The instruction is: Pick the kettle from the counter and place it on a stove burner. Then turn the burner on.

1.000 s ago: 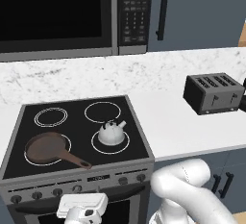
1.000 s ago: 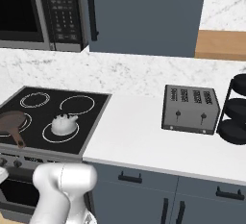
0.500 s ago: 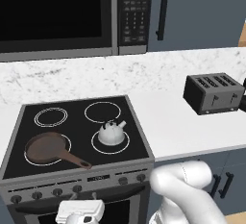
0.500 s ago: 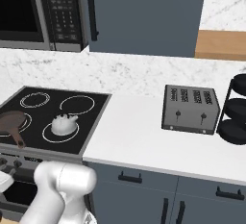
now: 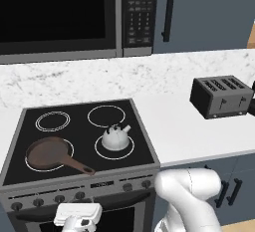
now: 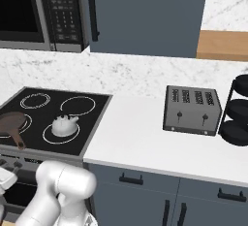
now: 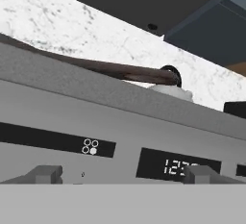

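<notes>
The silvery-white kettle (image 5: 115, 137) (image 6: 64, 124) stands upright on the stove burner (image 5: 128, 152) (image 6: 48, 137) at the front right of the black glass cooktop. It is left of the white counter (image 5: 174, 126) (image 6: 140, 137). My gripper (image 5: 77, 217) (image 6: 4, 179) hangs low in front of the stove's control panel, below the knobs (image 5: 60, 198), open and holding nothing. In the hand view the gripper (image 7: 124, 175) faces the panel's clock display (image 7: 178, 166), and the kettle (image 7: 169, 89) peeks over the stove edge behind a pan handle (image 7: 120, 70).
A brown frying pan (image 5: 47, 152) (image 6: 10, 122) sits on the front left burner, its handle pointing toward the front edge. A dark toaster (image 5: 221, 96) (image 6: 191, 109) stands on the counter to the right, with a black tiered rack (image 6: 237, 118) beyond it. A microwave (image 5: 60, 12) hangs above the stove.
My hand has drifted slightly left in front of the stove panel. The kettle and pan have not moved.
</notes>
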